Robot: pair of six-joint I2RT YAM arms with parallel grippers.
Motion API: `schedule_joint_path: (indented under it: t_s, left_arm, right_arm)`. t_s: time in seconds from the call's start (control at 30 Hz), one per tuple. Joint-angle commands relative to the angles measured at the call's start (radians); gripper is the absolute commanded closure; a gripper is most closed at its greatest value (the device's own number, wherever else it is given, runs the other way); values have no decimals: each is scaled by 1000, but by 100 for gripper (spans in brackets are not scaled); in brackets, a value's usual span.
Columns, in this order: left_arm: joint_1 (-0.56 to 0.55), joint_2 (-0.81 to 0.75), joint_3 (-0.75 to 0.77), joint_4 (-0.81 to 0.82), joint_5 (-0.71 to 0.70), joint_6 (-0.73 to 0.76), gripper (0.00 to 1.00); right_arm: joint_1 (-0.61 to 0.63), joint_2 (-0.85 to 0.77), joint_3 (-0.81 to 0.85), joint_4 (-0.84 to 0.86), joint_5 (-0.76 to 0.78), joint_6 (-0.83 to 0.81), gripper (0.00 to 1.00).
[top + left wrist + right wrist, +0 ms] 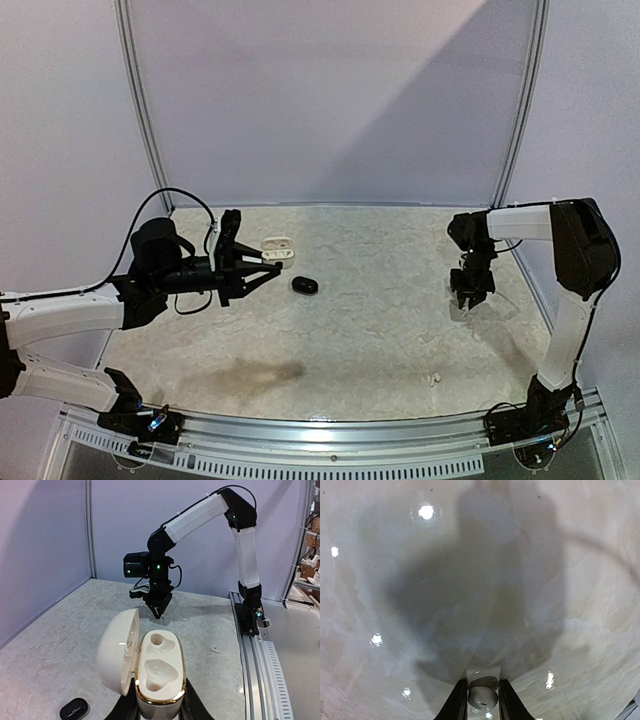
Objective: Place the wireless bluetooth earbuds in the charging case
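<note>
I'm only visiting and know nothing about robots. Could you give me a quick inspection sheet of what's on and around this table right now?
Surface: marbled beige table, with a darker patch near the front.
Job's things: open white case, both sockets empty; white earbud between fingers; loose earbud lying on the table; closed black case.
Clutter: nothing seen.
Hands: left hand grips the open white case; right hand pinches the white earbud over the table.
Cables: black cable loops over the left arm.
Surroundings: pale walls, metal posts.
</note>
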Motion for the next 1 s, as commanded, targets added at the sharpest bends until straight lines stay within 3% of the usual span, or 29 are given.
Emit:
schedule_joint_path:
  t_s: [0.0, 0.2, 0.4, 0.53, 0.7, 0.97]
  left_arm:
    - [13, -21, -11, -12, 2, 18, 100]
    - [13, -22, -10, -12, -1, 21, 100]
    - [13, -23, -11, 25, -62, 1, 100]
    - [12, -8, -14, 97, -111, -5, 100]
    - [4, 25, -8, 179, -136, 36, 100]
    - [-16, 37, 13, 197, -176, 80, 100]
  right_arm:
    - [-5, 24, -48, -40, -22, 5, 80]
    - [-2, 15, -40, -35, -53, -1, 97]
    - [74, -73, 95, -86, -29, -52, 100]
    - [238, -134, 311, -117, 56, -117, 100]
    - [493, -198, 514, 25, 106, -288, 100]
    - [802, -255, 549, 416, 129, -564, 100]
